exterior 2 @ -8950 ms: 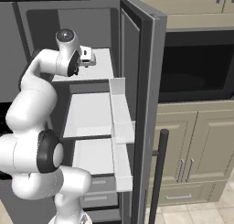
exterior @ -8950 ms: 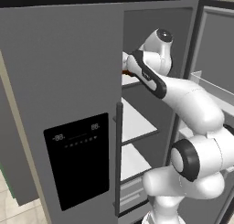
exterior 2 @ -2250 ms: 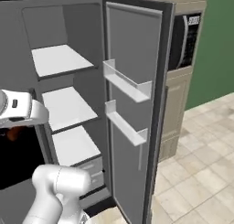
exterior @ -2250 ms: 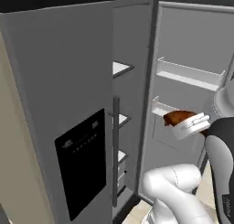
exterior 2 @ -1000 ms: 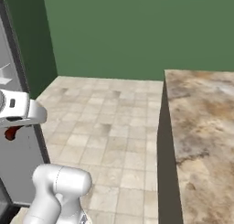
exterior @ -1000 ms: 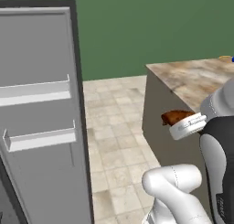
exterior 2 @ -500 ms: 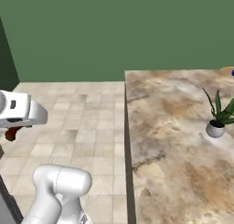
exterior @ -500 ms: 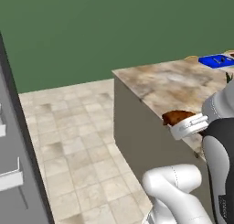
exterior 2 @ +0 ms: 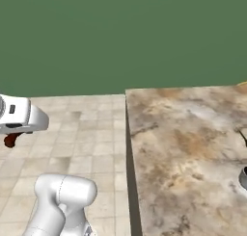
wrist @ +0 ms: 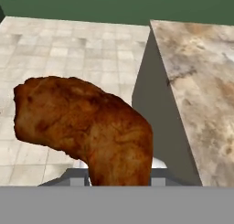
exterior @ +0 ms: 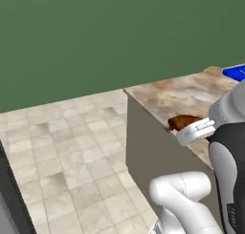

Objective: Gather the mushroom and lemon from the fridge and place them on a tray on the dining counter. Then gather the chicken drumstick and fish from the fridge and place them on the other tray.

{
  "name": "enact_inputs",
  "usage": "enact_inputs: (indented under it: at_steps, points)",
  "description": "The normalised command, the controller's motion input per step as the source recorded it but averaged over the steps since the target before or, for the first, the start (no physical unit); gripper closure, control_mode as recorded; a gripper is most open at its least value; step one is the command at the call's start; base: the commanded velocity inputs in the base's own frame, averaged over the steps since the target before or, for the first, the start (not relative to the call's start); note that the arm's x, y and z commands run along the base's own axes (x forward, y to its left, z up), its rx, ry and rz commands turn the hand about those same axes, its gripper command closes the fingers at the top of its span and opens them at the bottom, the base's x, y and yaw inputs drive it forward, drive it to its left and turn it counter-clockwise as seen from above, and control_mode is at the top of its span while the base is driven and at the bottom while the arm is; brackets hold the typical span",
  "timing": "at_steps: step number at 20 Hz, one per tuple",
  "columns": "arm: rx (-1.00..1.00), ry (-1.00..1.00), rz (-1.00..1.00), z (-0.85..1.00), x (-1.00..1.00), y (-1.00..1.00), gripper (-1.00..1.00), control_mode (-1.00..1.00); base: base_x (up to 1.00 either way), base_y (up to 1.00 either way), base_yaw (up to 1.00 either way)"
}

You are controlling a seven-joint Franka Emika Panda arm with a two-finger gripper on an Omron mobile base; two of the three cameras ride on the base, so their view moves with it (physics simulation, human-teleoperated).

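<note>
Overhead, pincer (exterior: 178,126) stood clamped narrow on the drumstick (wrist: 87,127), tiled floor (wrist: 68,49) beneath it, counter (wrist: 201,81) just beside.

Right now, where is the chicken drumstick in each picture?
Left base view: the chicken drumstick sits right of centre, held at the end effector, in front of the counter's near edge.
Right base view: a small dark red-brown bit pokes out at the far left edge, under the white hand.
Hand view: it is big, in the lower left and middle.
Shared landmark: the marbled dining counter.
</note>
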Motion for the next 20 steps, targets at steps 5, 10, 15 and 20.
enact_inputs:
  at_steps: [5, 10, 15, 20]
  points:
    - [0.00, 0.00, 0.00, 0.00, 0.00, 0.00, 1.00, 1.00, 1.00, 0.23, -0.12]
    - [0.00, 0.00, 0.00, 0.00, 0.00, 0.00, 1.00, 1.00, 1.00, 0.47, -0.18]
    - [0.00, 0.00, 0.00, 0.00, 0.00, 0.00, 1.00, 1.00, 1.00, 0.69, -0.30]
    - [0.00, 0.00, 0.00, 0.00, 0.00, 0.00, 1.00, 1.00, 1.00, 0.75, -0.38]
